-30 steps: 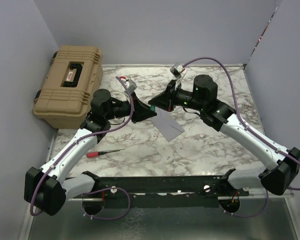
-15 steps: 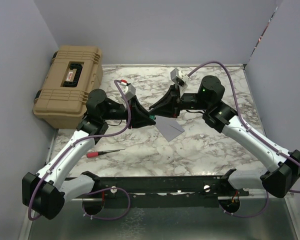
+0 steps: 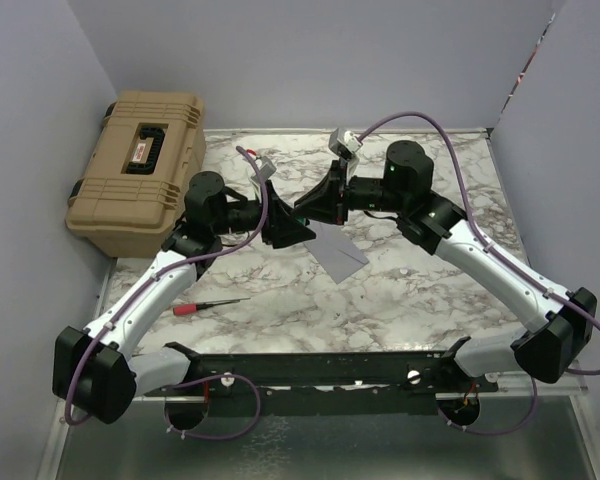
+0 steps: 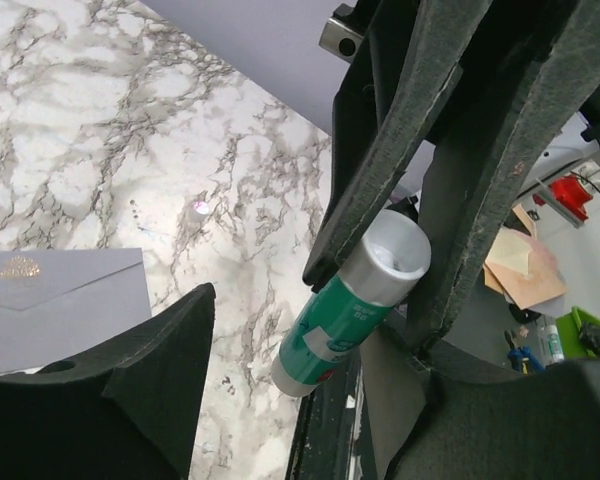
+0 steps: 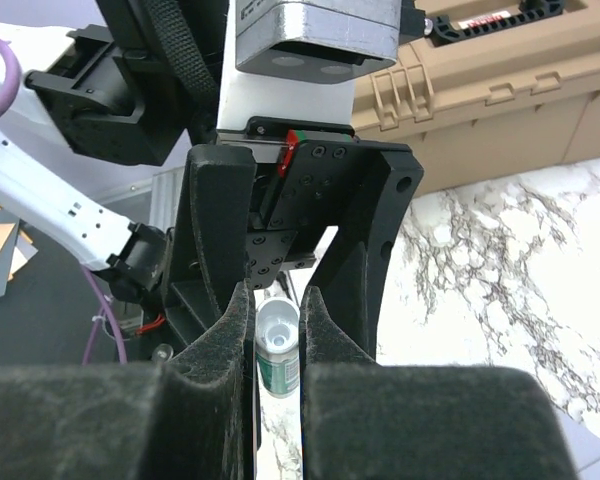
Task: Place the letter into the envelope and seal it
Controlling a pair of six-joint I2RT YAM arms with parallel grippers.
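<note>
Overhead, both arms reach to the middle of the marble tabletop [image 3: 410, 300]. The left hand [image 3: 288, 228] and right hand [image 3: 315, 205] meet tip to tip well above it. The grey-lilac envelope [image 3: 340, 252] lies flat on the tabletop, well below them on the near side. The peach letter is not seen in any view, and I cannot tell whether it is inside the envelope.

From the left wrist, a green-and-white glue stick [image 4: 345, 320] sits tilted, pinched between the right hand's dark pads. The left hand's own fingers stand wide apart, gripping nothing. A corner of the envelope shows at lower left, bearing a small gold emblem.

From the right wrist, the right hand's pads are drawn in narrow against the stick.

The envelope looks thin, light and floppy, and it would likely skate on the polished marble. Pinning its body while working the flap seems wise. The stick looks like stiff, smooth plastic, best held mid-barrel.
</note>
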